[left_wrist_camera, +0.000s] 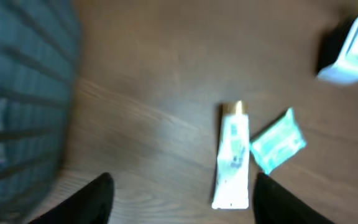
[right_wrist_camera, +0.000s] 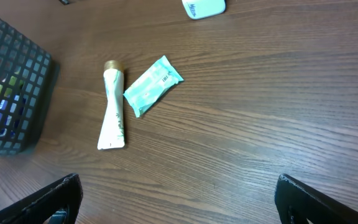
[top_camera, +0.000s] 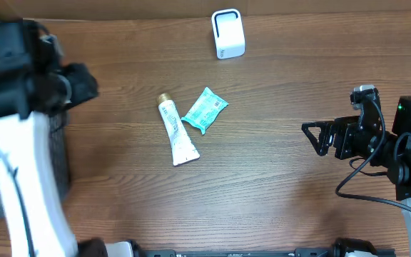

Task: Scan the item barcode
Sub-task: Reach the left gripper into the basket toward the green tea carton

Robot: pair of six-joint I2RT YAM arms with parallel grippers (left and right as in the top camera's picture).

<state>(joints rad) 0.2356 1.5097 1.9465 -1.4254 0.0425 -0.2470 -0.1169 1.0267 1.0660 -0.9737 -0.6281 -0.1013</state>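
1. I see the white tube (top_camera: 178, 133) lying flat on the bench (top_camera: 277, 207), its gold cap toward the scanner (top_camera: 228, 33).
2. The teal packet (top_camera: 205, 110) lies just beside the tube's cap end.
3. The left gripper (left_wrist_camera: 183, 180) is well apart from the tube, jaws apart, nothing between.
4. The right gripper (right_wrist_camera: 176, 183) is also well apart from the tube, jaws wide apart, empty.

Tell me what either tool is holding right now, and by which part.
Nothing. The left tool and right tool are both open and empty; the tube and the teal packet lie untouched on the table.
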